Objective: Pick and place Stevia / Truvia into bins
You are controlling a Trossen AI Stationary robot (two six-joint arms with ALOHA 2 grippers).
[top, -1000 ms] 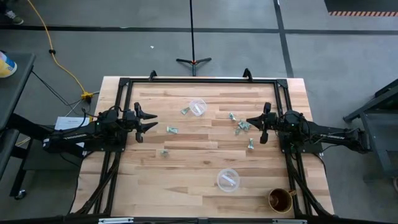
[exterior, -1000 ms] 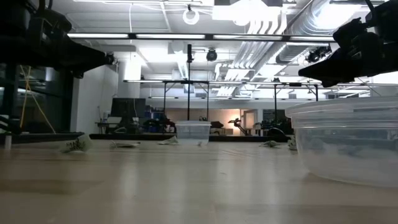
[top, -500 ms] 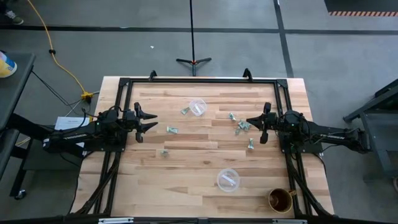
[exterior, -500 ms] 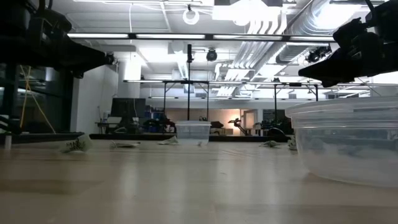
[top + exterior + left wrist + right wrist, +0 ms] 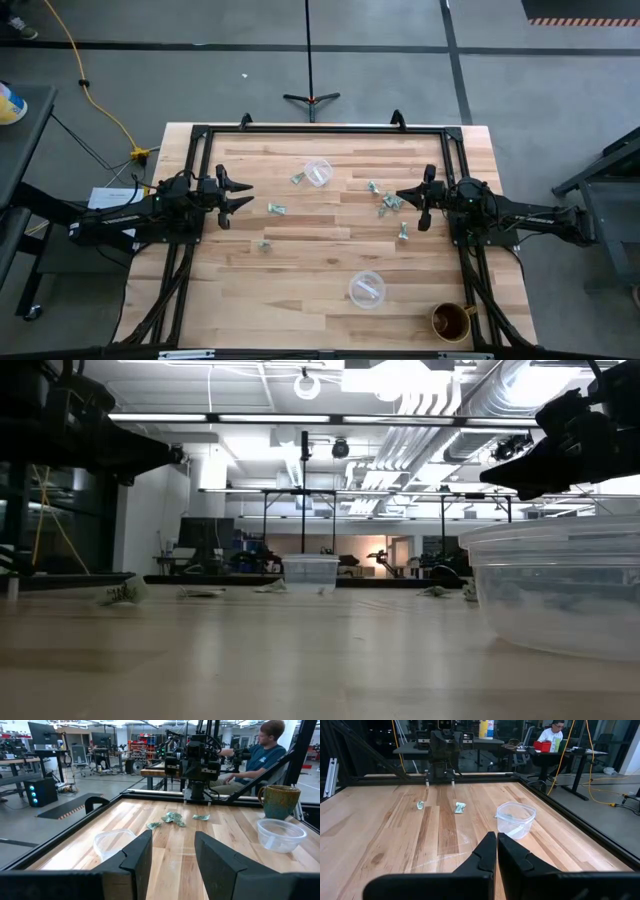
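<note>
Pale butcher-block wooden table (image 5: 300, 280) with a black metal frame sits on grey shop floor; low view shows a workshop with ceiling ducts behind.

Progress, as I judge it: barely begun. Small pale green and white paper sachets lie loose on the wood: a cluster (image 5: 386, 203) just ahead of my right arm, one (image 5: 403, 232) nearer the front, one (image 5: 298, 179) beside the far cup, one (image 5: 276, 208) and one (image 5: 264, 243) near my left arm. All still need picking. Far round clear plastic cup (image 5: 317, 172) looks empty; near clear plastic cup (image 5: 366, 289) may hold something pale, can't confirm.

Left gripper (image 5: 240, 195) hovers at the table's left edge, fingers partly open, nothing between them. Right gripper (image 5: 412, 197) hovers at the right side near the cluster, fingers pressed together, nothing held as far as the wrist view shows.

Materials: sachets are thin, flat, crumpled paper, likely hard to pinch off smooth wood. Cups are thin-walled and see-through, probably light and easy to knock. Brown glazed ceramic mug (image 5: 452, 322) with a handle sits at the front right corner, unused.
</note>
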